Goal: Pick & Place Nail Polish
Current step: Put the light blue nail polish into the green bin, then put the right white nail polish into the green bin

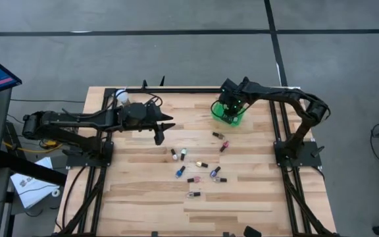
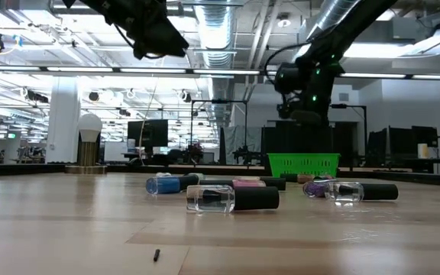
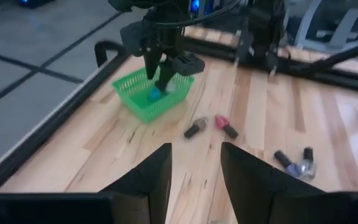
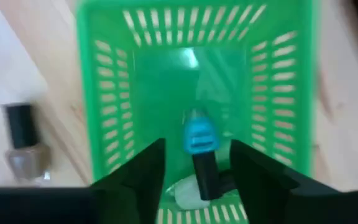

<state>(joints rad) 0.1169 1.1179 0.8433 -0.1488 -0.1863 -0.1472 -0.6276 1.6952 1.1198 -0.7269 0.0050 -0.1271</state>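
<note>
Progress | I see right gripper [image 4: 194,171] spread wide above the green slotted plastic basket [image 4: 104,93]; blue nail polish bottle [image 4: 199,140] inside; about ten scattered bottles [image 1: 196,171] left; left gripper [image 3: 194,180] open, drawing back left

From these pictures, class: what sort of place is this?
Probably a robotics lab or workshop hall: exposed ceiling ducts, other dark equipment frames behind, and a wooden table with two mounted arms.

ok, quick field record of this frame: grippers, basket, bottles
left gripper: open, empty, raised above the table left of the bottles
right gripper: open, over the green basket
basket contents: blue nail polish bottle with dark cap, plus a pale one under it
loose bottles: about ten, lying scattered mid-table
nearest to basket: pink bottle and brownish bottle
</note>
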